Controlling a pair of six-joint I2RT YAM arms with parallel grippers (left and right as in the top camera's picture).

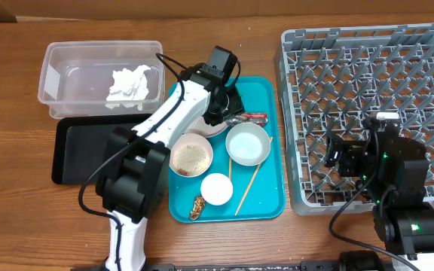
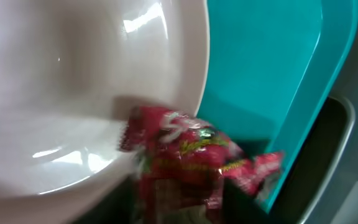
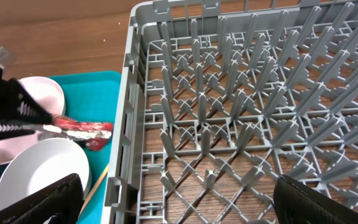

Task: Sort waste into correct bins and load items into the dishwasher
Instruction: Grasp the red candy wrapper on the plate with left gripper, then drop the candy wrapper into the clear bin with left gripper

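The red-and-silver snack wrapper point(image 1: 252, 118) lies at the edge of the large white plate point(image 1: 215, 129) on the teal tray point(image 1: 266, 203). My left gripper point(image 1: 228, 114) is closing on the wrapper point(image 2: 185, 162) beside the plate point(image 2: 73, 93). The right wrist view shows the wrapper point(image 3: 86, 130) between my left gripper's jaws. The crumpled napkin point(image 1: 132, 83) is in the clear tub point(image 1: 66, 60). My right gripper point(image 1: 345, 158) is open and empty above the grey dish rack point(image 1: 368, 75), with its fingers spread wide point(image 3: 179, 205).
The black tray point(image 1: 81, 150) lies in front of the clear tub. On the teal tray are a cream bowl with grains point(image 1: 191, 156), a pale blue bowl point(image 1: 246, 143), a white cup point(image 1: 217, 189), chopsticks point(image 1: 249, 188) and a brown scrap point(image 1: 197, 207).
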